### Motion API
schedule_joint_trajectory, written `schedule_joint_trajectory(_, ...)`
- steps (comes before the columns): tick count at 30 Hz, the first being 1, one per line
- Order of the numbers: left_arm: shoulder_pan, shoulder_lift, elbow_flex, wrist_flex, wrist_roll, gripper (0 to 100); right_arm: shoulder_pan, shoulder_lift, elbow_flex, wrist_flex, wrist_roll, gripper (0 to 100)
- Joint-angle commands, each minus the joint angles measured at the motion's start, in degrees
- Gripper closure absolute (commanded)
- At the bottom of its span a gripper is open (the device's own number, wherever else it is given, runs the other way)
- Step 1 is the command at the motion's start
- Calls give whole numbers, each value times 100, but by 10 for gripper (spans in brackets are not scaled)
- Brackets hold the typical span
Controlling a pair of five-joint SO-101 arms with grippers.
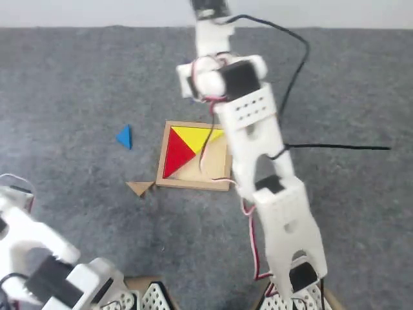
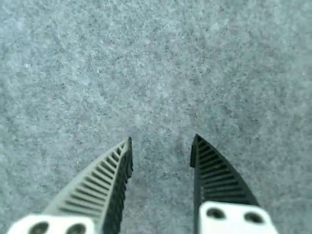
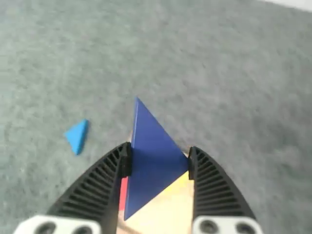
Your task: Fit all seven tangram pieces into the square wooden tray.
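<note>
The square wooden tray [image 1: 193, 183] lies mid-table with a red triangle [image 1: 175, 155] and a yellow triangle [image 1: 193, 137] in it. My right arm [image 1: 258, 129] stretches over the tray's right side. My right gripper [image 3: 157, 158] is shut on a dark blue triangle [image 3: 153, 161], held on edge above the tray, with slivers of the red piece [image 3: 123, 187] and the yellow piece [image 3: 181, 179] showing beneath. A small light blue triangle [image 1: 124, 137] [image 3: 78, 135] lies on the carpet left of the tray. A tan triangle [image 1: 139, 188] sits at the tray's near left corner. My left gripper [image 2: 161, 146] is open over bare carpet.
Grey carpet covers the table. My left arm [image 1: 39, 258] sits at the near left corner, well away from the tray. A black cable [image 1: 335, 148] runs across the carpet right of the tray. The arm bases stand along the near edge.
</note>
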Motion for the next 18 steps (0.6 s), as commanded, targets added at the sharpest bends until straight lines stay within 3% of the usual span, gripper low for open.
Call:
schedule_joint_trajectory(1, 53, -35, -224, 53, 18, 815, 251, -1798, 1996, 259, -211, 919)
schedule_joint_trajectory(7, 53, -35, -224, 53, 18, 815, 259, -3424, 4791, 48, -527, 915)
schedule_joint_trajectory(13, 44, -35, -224, 53, 18, 815, 295, -3284, 6532, -989, -2163, 914)
schedule_joint_trajectory(18, 53, -35, -224, 53, 18, 815, 295, -2554, 6822, -1657, -3376, 914)
